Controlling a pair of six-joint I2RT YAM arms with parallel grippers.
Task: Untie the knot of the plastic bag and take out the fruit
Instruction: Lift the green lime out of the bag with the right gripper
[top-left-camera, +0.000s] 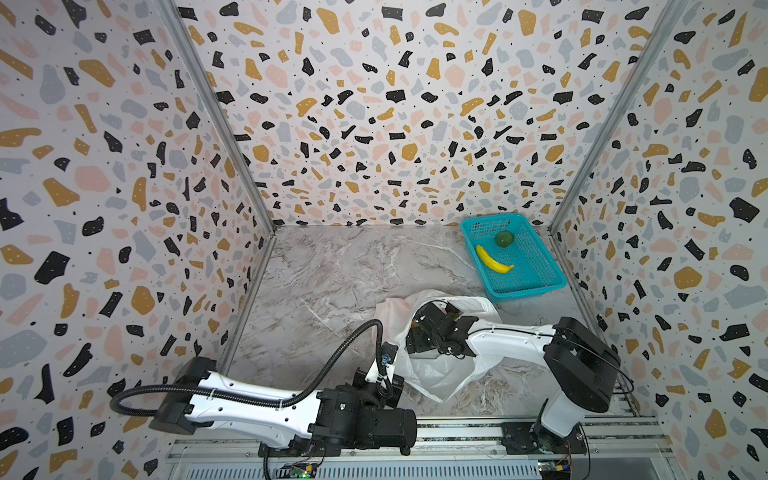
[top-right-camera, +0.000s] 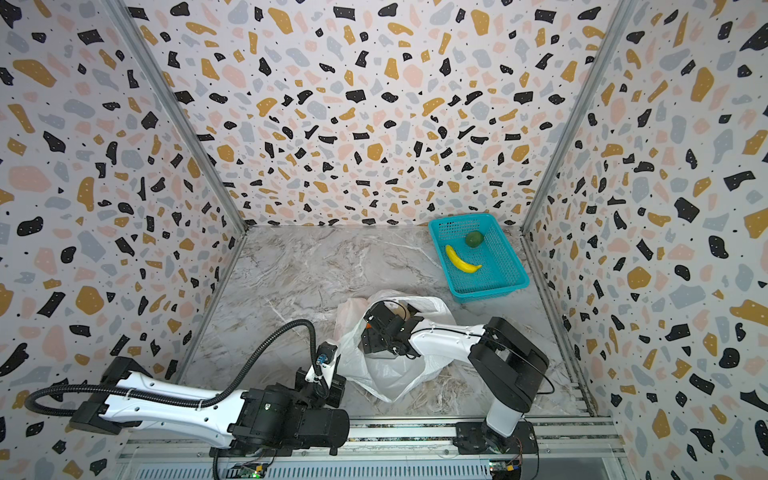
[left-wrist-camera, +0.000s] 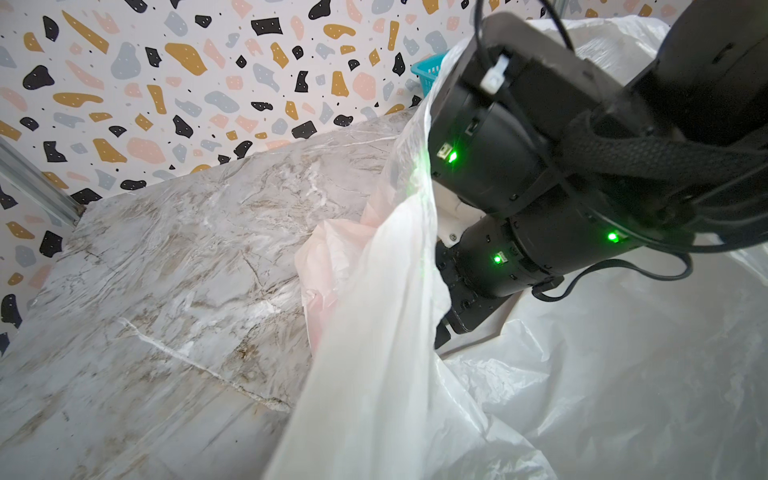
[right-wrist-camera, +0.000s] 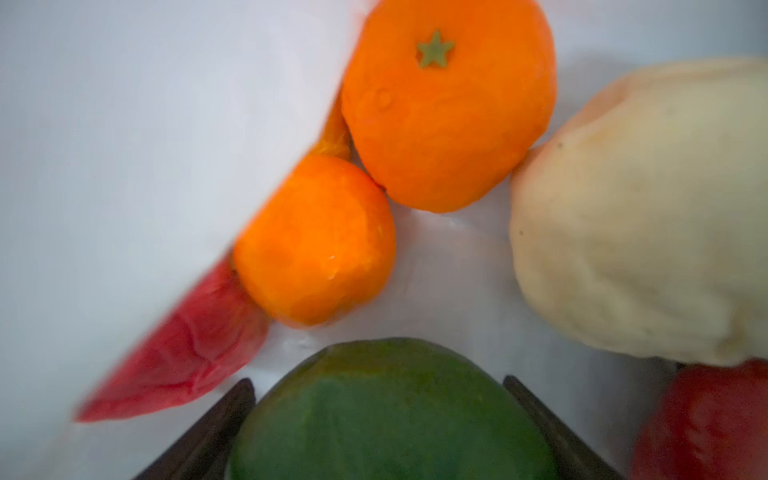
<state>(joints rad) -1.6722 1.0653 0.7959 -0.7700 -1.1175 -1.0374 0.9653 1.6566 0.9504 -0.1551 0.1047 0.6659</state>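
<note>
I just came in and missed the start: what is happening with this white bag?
The left claw, shut, seems to hold up the edge of the plastic bag, so its mouth stands open. The right claw is inside the bag, its jaws on either side of a dark green fruit, though whether it is gripping it isn't clear. Two oranges lie beside it. A banana and a green ball lie in the teal basket.

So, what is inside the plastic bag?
Inside the plastic bag: the right gripper, jaws on either side of a dark green fruit, a large orange, a small orange, a beige fruit, red pieces. Anything beneath them is hidden.
</note>
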